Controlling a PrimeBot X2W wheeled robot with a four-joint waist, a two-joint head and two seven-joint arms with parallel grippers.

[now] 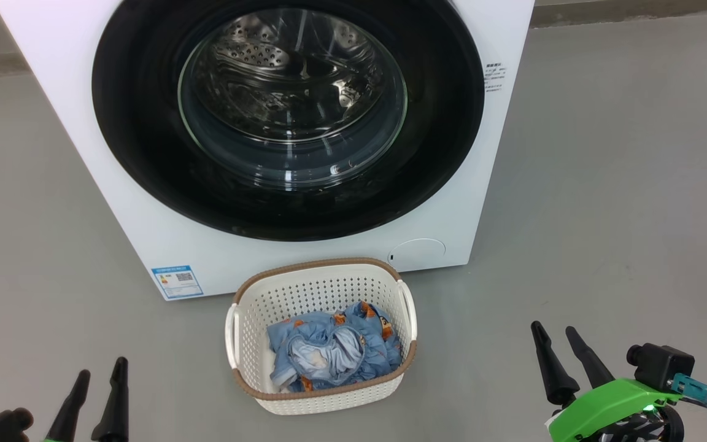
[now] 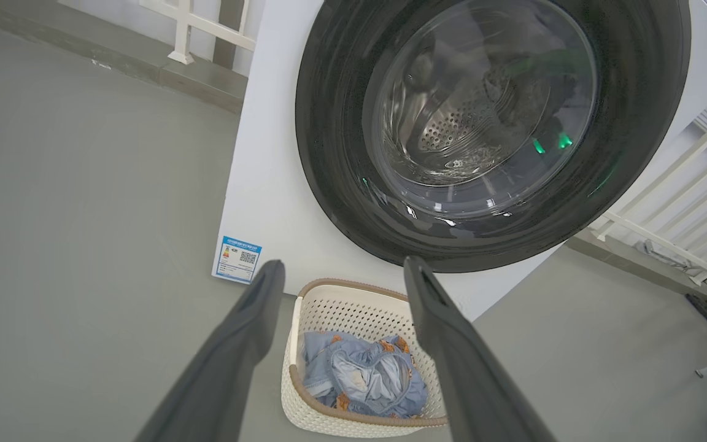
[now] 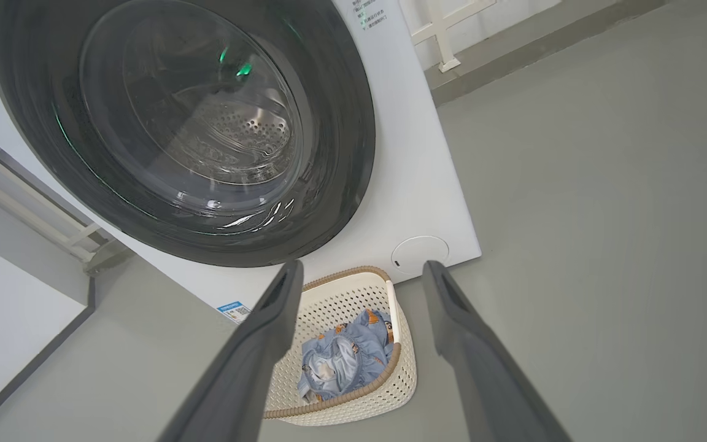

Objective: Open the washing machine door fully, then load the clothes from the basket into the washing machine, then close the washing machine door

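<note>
**Desk:** How does the washing machine door [image 1: 288,116] look from your end?

**Operator:** I see it shut, with its black rim lying flush on the front of the washing machine [image 1: 218,264]. Through the domed glass I can make out the perforated drum [image 1: 267,55], and there are green glints on the glass in both wrist views.

**Desk:** And the load?

**Operator:** The basket [image 1: 323,288] stands on the floor [image 1: 605,215] just in front of the machine, below the door and near its lower edge. The clothes [image 1: 329,353] are bunched in the bottom of it, blue printed fabric with a pale patch in the middle. The blue label [image 1: 177,281] is on the machine's lower left corner. A small round cap [image 1: 417,253] sits at its lower right, just behind the basket's far corner.

**Desk:** Grippers?

**Operator:** My left gripper [image 1: 102,368] is low at the left and my right gripper [image 1: 553,328] is low at the right, one on each side of the basket and well apart from it. On both, the fingers are spread with nothing between them. Each wrist view looks between them at the basket and door. A white railing [image 2: 666,202] stands off to one side of the machine.
</note>
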